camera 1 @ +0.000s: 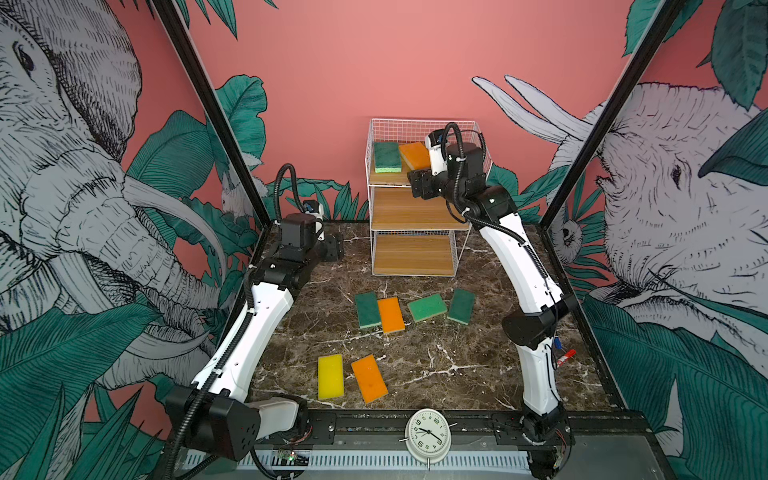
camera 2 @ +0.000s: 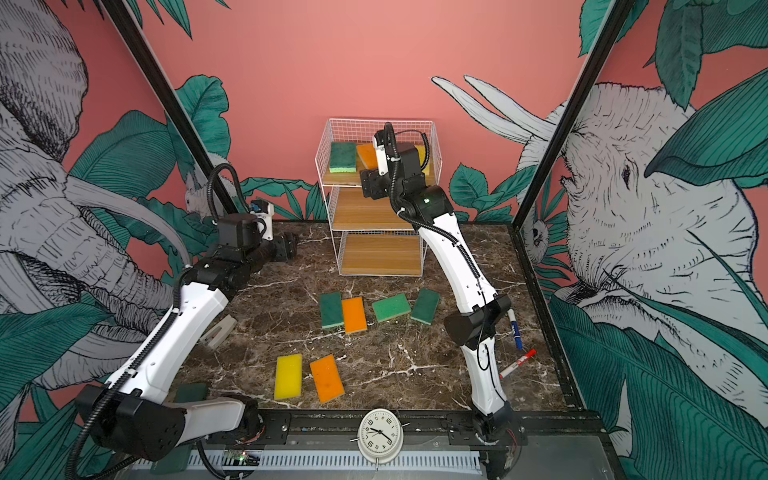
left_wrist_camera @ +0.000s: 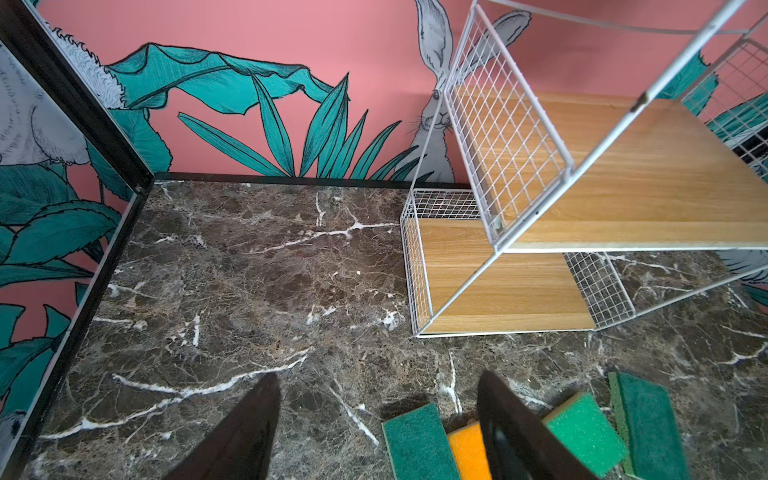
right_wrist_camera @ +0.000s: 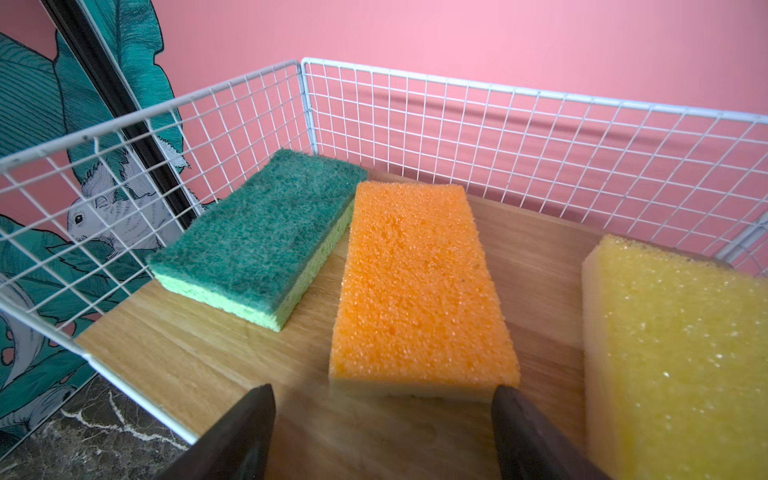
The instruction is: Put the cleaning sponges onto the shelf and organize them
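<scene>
Though aloft, right arm (camera 1: 512, 250) (jaws apart)

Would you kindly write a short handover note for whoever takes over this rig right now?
Left gripper: open, empty, above the table beside the shelf.
Right gripper: open, empty, at the top tier.
Done: top green sponge, top orange sponge, top yellow sponge lie on the top tier.
To do: mid-table left green sponge, row orange sponge, middle green sponge, right green sponge; front yellow sponge, front orange sponge. Middle board and bottom board bare.
</scene>
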Robot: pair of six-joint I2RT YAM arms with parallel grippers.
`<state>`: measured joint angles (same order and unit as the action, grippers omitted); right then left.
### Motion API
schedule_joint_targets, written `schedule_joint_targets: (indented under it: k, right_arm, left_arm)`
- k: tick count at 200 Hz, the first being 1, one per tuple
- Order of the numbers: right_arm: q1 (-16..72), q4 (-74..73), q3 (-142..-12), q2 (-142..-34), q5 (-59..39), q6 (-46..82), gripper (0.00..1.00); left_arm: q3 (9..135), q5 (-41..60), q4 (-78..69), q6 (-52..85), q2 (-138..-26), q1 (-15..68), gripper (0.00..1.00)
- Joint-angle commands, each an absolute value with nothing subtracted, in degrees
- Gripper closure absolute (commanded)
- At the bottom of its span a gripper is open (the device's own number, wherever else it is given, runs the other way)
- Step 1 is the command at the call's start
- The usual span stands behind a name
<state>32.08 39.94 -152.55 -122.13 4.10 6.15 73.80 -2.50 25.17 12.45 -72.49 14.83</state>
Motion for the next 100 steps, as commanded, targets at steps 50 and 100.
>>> schedule_joint_targets:
  k: [50,100]
  right_arm:
    - [31.7,38.2,-153.5,-121.8,5.1,5.4,0.21]
    - [31.8,38.6,-153.1,-122.1,4.7,4.8,0.38]
  left_arm:
    - [74.4,-1.4,23.7,13.2,-73.1,14.3,0.25]
    - [74.6,-1.1,23.6,13.3,-73.4,14.2,0.25]
